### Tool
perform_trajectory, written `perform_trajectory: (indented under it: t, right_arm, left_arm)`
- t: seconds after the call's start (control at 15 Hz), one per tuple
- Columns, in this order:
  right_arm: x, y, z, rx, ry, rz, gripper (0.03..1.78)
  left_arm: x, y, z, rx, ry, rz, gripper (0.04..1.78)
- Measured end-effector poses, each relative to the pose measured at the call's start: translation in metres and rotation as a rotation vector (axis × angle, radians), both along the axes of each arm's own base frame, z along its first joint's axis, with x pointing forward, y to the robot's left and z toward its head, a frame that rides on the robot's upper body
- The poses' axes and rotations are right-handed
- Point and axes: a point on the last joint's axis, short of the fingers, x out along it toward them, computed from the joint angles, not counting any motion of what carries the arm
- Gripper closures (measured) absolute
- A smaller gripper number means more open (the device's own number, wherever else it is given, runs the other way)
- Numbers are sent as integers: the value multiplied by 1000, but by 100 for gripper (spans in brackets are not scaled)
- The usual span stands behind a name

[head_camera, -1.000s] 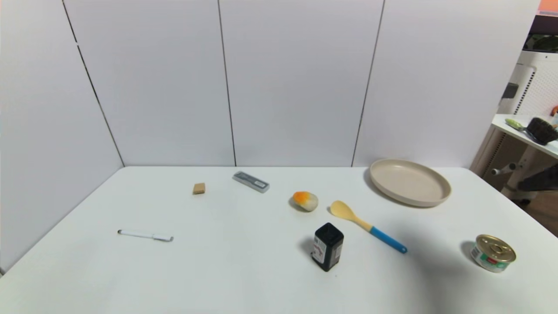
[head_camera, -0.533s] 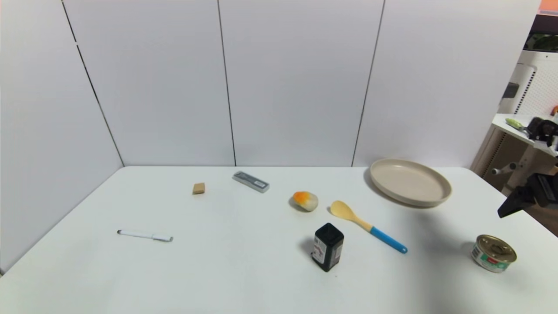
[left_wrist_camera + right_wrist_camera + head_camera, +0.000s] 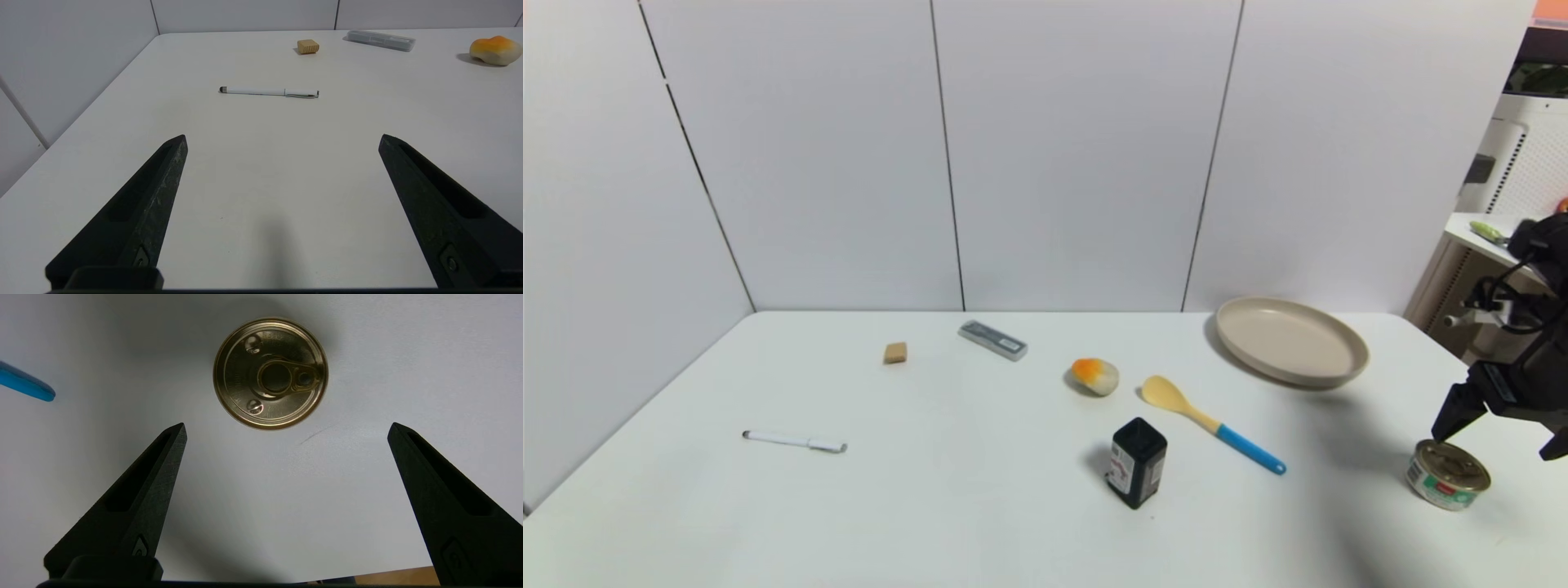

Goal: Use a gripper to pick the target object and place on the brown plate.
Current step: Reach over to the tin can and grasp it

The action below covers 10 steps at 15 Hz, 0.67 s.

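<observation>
The small tin can with a gold pull-tab lid and a white-green label stands near the table's right front edge. The right wrist view shows its lid from above. My right gripper hangs open just above the can, a little to its right; in the right wrist view the can lies just beyond the fingertips, not between them. The beige plate lies at the back right, empty. My left gripper is open over bare table, out of the head view.
A black boxy bottle, a wooden spoon with a blue handle and an orange-white lump lie mid-table. A white pen, a tan block and a grey case lie to the left. The table's right edge is close.
My right arm has come into the head view from the right and moved down and left to just above the can. The can has not moved.
</observation>
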Motion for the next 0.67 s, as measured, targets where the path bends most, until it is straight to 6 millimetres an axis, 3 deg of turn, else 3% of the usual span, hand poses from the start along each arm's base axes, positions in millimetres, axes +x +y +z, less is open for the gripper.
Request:
perform_trajectory:
  t: [0.67]
  right_arm:
    - [23, -1, -38, 13, 71, 47, 11]
  left_arm:
    - [0, 0, 0, 0, 0, 0, 13]
